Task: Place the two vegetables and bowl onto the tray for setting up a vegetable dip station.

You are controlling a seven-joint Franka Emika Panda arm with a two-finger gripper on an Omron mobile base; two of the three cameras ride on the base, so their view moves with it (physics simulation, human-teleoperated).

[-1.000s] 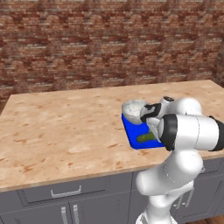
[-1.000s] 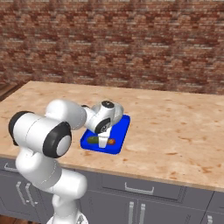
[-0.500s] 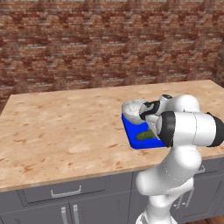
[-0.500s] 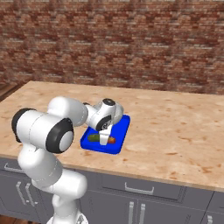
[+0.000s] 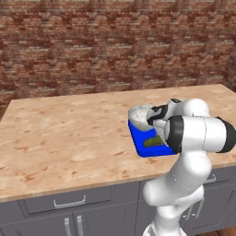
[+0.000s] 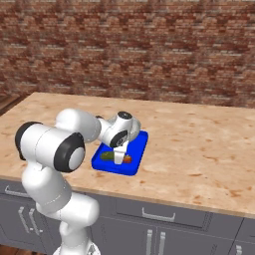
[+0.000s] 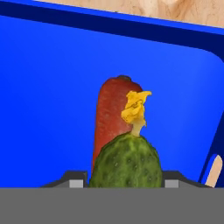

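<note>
On the blue tray (image 6: 138, 154), the end effector (image 6: 118, 158) grips the cucumber (image 7: 126, 162) above the carrot (image 7: 110, 118); the bowl (image 5: 139, 116) sits at the far end.

The white arm rises from the base, folds at a big dark-jointed elbow and reaches forward and down over the counter; in the right base view the wrist bends so the hand points almost straight down, the gripper (image 6: 118, 160) low at the blue tray (image 6: 138, 149); in the left base view the forearm and dark wrist joint hide the hand; in the hand view the finger bases flank the green cucumber (image 7: 127, 163) closely, seemingly clamped on it, though contact at the pads is hidden.
</note>
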